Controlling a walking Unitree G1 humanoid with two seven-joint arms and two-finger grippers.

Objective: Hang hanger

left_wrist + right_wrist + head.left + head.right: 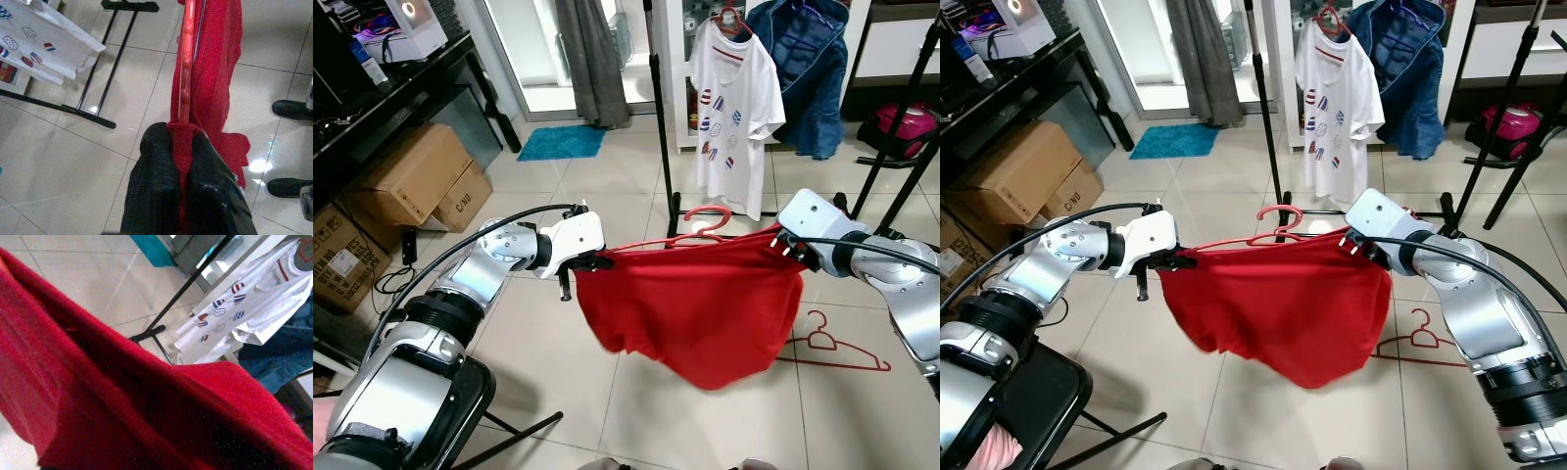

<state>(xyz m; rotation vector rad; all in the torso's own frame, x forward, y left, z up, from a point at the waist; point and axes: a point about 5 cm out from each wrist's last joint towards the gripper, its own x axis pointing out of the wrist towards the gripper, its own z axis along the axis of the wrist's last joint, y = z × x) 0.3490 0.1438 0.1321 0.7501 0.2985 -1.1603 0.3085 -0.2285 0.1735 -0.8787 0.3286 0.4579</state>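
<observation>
Now I hold the red knitted garment (705,313) stretched between my arms before the black metal clothes rack (658,98), its red plastic hanger (700,227) threaded inside. My left pincer (182,161) is clenched on cloth and hanger end; the right pincer (790,247) grips the far shoulder, I judge. Next, the hook must rise to the rail.

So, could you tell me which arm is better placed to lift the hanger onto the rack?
Probably the right: its end effector holds the red garment nearer the rack and the hanger hook. The left end effector clamps the far end.
</observation>
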